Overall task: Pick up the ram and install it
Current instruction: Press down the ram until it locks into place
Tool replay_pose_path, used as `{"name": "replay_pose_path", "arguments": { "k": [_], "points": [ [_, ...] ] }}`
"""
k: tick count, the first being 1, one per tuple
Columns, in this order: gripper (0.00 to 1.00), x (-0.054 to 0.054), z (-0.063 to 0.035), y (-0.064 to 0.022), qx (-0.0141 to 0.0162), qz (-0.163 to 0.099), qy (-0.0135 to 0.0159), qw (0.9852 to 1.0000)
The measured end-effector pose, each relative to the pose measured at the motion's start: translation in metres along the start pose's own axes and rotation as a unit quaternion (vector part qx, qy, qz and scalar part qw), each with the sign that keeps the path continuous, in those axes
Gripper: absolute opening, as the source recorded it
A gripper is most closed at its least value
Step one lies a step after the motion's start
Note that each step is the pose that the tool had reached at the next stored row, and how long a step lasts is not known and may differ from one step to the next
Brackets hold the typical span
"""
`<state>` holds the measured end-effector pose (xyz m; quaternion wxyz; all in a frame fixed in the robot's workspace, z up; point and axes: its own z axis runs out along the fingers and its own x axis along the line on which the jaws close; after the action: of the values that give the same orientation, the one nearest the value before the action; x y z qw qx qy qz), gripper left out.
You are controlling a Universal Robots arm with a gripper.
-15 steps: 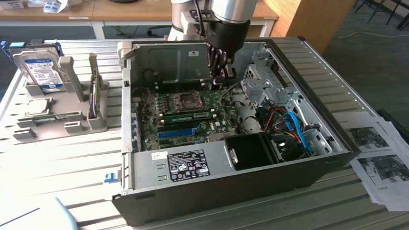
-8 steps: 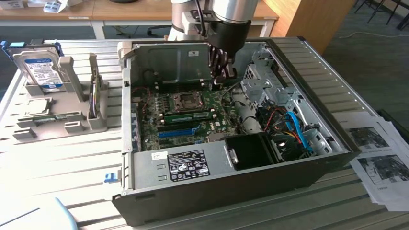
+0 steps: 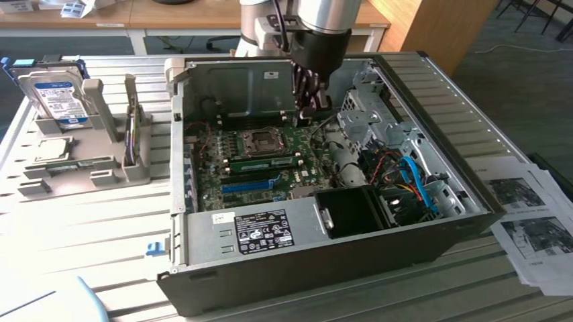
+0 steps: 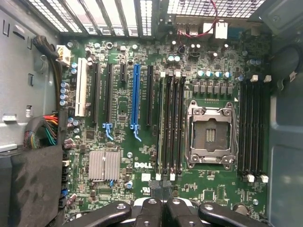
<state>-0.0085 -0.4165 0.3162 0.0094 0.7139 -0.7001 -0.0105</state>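
Observation:
The ram (image 3: 264, 162) is a thin green strip standing in a black slot on the motherboard (image 3: 215, 191), just in front of the CPU socket (image 3: 264, 139). In the wrist view the ram (image 4: 160, 127) shows edge-on in the outermost of several parallel slots beside the socket (image 4: 210, 135). My gripper (image 3: 304, 113) hangs inside the open computer case, above the motherboard's right side and to the right of the socket. Its fingers (image 4: 156, 208) are pressed together with nothing between them. The gripper (image 4: 162, 187) is apart from the ram and does not touch it.
The case walls (image 3: 430, 100) surround the board. A black fan shroud (image 3: 353, 208) and blue cables (image 3: 417, 181) fill its near right corner. A long blue slot (image 3: 246, 186) lies nearer the front. A hard drive (image 3: 56, 100) stands in a grey holder at the exterior view's left. Papers (image 3: 533, 215) lie at its right.

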Motion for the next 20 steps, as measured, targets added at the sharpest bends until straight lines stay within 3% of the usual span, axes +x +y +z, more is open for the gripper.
{"name": "replay_pose_path", "arguments": {
  "k": [20],
  "points": [
    [0.09,0.000,0.0127,-0.0004,0.0001,0.000,0.0000,1.0000]
  ]
}}
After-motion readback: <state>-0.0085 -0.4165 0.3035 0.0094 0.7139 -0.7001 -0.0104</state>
